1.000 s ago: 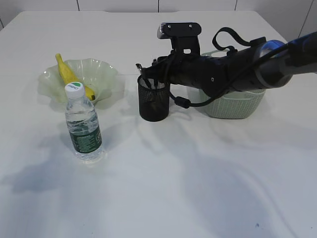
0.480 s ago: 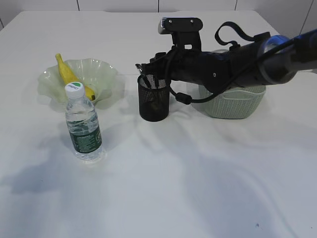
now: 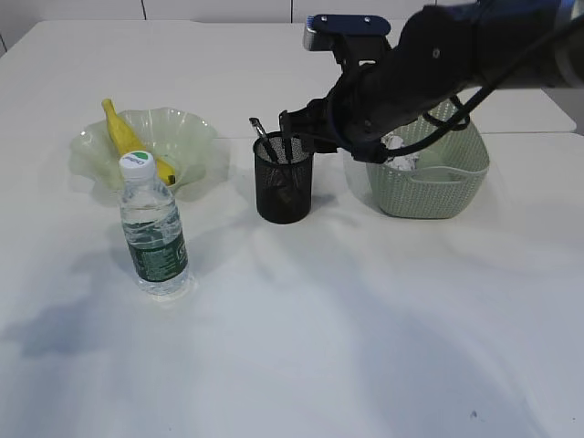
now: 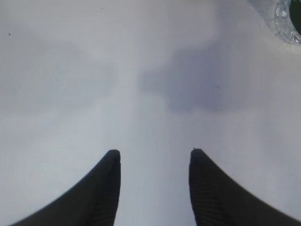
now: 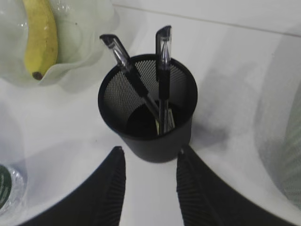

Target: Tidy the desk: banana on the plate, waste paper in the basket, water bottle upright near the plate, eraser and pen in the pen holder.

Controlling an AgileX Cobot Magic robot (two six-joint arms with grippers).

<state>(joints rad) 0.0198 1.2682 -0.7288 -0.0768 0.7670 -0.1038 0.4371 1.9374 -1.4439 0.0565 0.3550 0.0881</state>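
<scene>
The black mesh pen holder [image 3: 284, 187] stands mid-desk with two pens [image 5: 163, 61] leaning in it. My right gripper [image 5: 150, 153] hovers just above and in front of the cup, open, with nothing between its fingers; in the exterior view the right gripper [image 3: 294, 123] is over the cup's rim. The banana [image 3: 123, 137] lies on the pale green plate [image 3: 187, 137]. The water bottle [image 3: 153, 228] stands upright in front of the plate. Crumpled waste paper [image 3: 401, 161] sits in the sage-green basket [image 3: 429, 187]. My left gripper [image 4: 155, 153] is open over bare desk. The eraser is hidden.
The white desk [image 3: 319, 347] stretches wide in front of the objects. The bottle's base [image 4: 288, 19] shows at the top right of the left wrist view. The right arm [image 3: 438, 64] reaches in over the basket.
My right arm has shifted a little toward the right. Its jaws have opened, and a second pen now stands in the cup.
</scene>
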